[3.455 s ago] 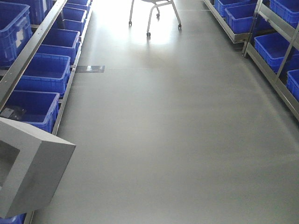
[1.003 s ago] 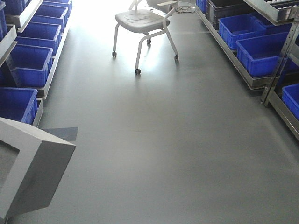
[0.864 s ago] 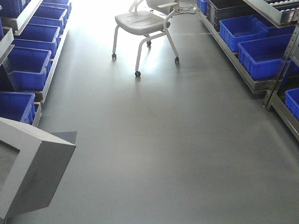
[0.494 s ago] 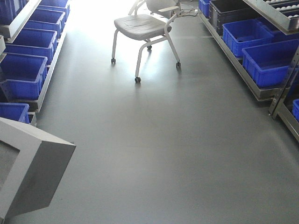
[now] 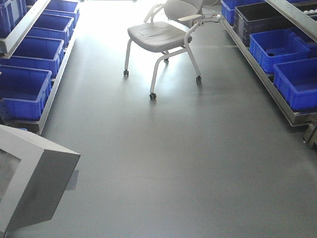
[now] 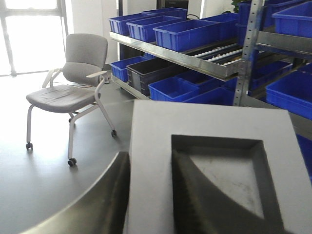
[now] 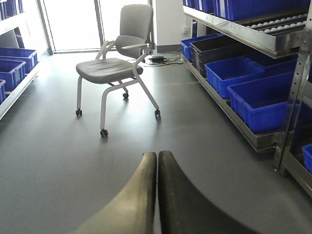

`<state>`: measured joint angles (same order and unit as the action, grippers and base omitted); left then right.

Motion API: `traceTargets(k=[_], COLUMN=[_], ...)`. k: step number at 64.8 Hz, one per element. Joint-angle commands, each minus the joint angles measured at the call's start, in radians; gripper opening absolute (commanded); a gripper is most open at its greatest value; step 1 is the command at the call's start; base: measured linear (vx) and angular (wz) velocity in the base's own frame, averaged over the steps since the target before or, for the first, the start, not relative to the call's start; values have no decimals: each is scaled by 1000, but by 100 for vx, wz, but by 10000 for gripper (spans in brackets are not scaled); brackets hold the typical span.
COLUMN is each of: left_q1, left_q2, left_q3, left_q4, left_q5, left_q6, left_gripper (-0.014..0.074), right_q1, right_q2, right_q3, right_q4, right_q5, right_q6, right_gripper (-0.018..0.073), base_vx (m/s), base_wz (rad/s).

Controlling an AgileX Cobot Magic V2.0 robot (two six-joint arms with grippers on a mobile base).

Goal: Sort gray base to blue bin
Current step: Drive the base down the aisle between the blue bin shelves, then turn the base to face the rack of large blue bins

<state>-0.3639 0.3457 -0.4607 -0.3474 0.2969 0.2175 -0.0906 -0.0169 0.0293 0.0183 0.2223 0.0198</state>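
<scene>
- Left gripper (image 6: 148,163) clamped on the recess wall of the gray base (image 5: 29,183), which sits at front view's lower-left edge.
- Right gripper (image 7: 157,156) fingers pressed together, empty.
- Open floor (image 5: 188,163) between side rows of blue bins (image 5: 20,106); chair (image 5: 163,37) ahead mid-aisle.

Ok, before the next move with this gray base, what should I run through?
1. Grip on gray base: ok, left fingers straddle its recess wall.
2. Right fingers free: ok, shut together, empty.
3. Path ahead: not ok, chair stands in the aisle.
4. Target bin chosen: cannot tell, blue bins line both sides.
5. Base level: cannot tell.
</scene>
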Motion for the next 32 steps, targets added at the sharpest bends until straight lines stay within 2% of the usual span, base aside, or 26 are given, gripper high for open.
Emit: traceTargets(k=[1, 32], left_q1=[-2, -2], left_q2=[8, 8], left_q3=[-30, -30], left_q4=[-21, -21], left_q5=[-103, -103], left_q6=[-5, -5], left_gripper=[20, 20], right_q1=[0, 0], right_q2=[-2, -2], right_q3=[0, 0], right_q4=[-7, -7], right_q5=[-74, -74], right_q6=[-8, -8], right_gripper=[-5, -5], base_vx=[35, 32], base_wz=[11, 17])
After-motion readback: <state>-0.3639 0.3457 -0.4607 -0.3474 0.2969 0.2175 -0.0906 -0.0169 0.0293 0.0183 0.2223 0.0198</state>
